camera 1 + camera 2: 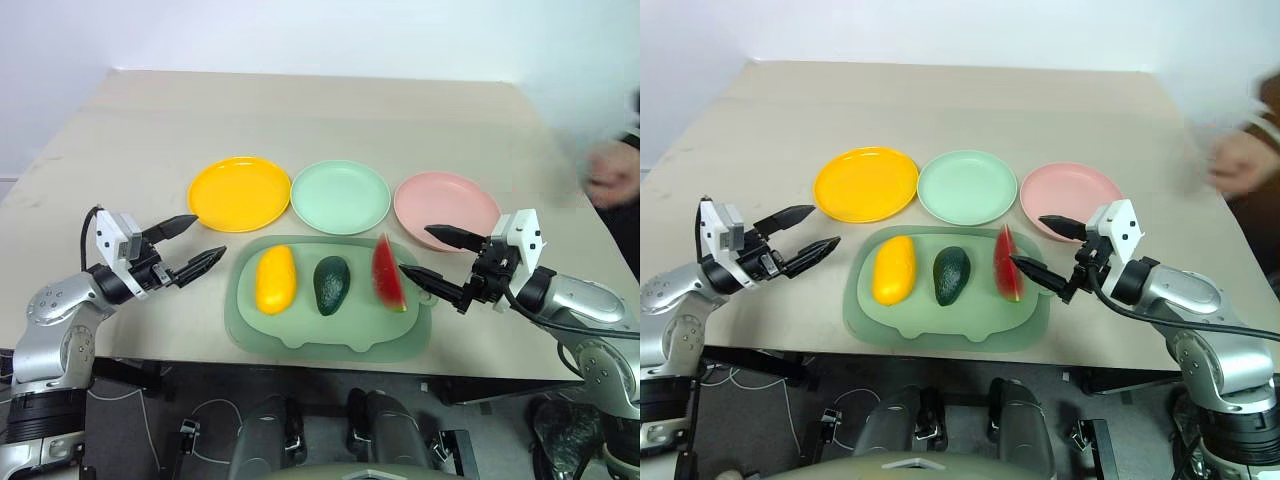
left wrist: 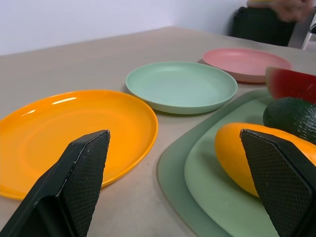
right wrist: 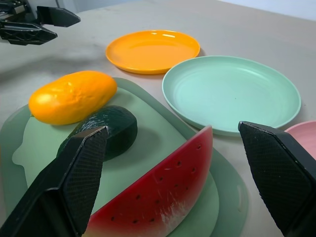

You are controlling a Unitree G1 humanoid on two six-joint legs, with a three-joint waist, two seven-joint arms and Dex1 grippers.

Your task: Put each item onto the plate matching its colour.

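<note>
A beige tabletop (image 1: 420,120) runs to a white wall. Three round plastic plates sit mid-frame: orange-yellow (image 1: 239,193), mint green (image 1: 340,196), pink (image 1: 446,204). Below, the pale green tray (image 1: 300,340) holds a yellow mango (image 1: 275,279), dark green avocado (image 1: 332,284) and red watermelon wedge (image 1: 389,273). My left fingers (image 1: 180,226) and right fingers (image 1: 450,238) stand apart, empty.

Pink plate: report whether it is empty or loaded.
Empty: the pink plate shows bare; the watermelon wedge sits on the tray.
</note>
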